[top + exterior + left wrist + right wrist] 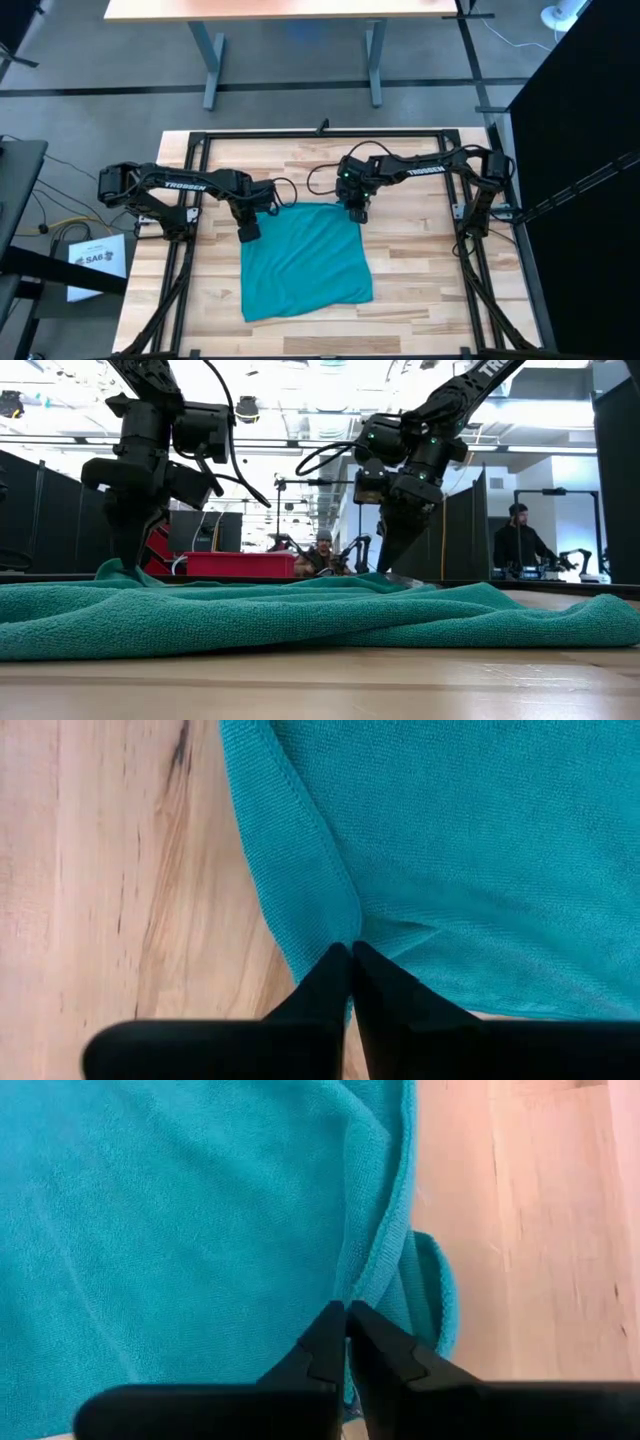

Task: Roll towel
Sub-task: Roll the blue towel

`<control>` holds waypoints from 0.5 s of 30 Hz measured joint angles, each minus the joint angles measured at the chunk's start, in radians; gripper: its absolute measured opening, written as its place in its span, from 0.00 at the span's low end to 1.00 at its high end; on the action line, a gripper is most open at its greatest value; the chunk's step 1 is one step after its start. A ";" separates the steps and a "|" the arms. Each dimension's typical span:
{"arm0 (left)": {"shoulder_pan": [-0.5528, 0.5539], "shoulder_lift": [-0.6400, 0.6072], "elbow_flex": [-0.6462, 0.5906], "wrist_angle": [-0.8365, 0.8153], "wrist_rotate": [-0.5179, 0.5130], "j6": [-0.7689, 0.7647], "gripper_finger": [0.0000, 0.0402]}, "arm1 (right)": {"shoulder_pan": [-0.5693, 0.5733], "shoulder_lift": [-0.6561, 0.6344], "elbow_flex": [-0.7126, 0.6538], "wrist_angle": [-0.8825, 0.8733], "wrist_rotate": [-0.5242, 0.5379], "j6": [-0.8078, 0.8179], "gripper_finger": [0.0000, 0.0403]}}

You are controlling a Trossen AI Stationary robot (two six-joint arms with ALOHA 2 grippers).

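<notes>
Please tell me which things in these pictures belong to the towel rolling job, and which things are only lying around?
Belong to the job:
- towel, spread on the table
- left gripper, shut on the towel's far left corner
- right gripper, shut on its far right corner

Only lying around:
- white paper beside the table
- red box in the room behind

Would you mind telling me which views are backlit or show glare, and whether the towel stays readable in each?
Low view: bright ceiling lights backlight both arms into dark shapes, while the towel stays readable in front. High view: even light, faint floor sheen. Left wrist view: left gripper sharp, cloth weave clear. Right wrist view: right gripper likewise, no glare.
</notes>
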 joint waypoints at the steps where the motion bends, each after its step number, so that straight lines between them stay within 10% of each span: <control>1: 0.000 0.000 0.000 0.000 0.000 0.000 0.00 | -0.003 0.000 0.000 -0.005 0.000 0.000 0.00; 15: 0.000 -0.036 0.119 -0.074 -0.008 0.004 0.00 | -0.008 -0.094 0.063 -0.071 0.000 -0.005 0.00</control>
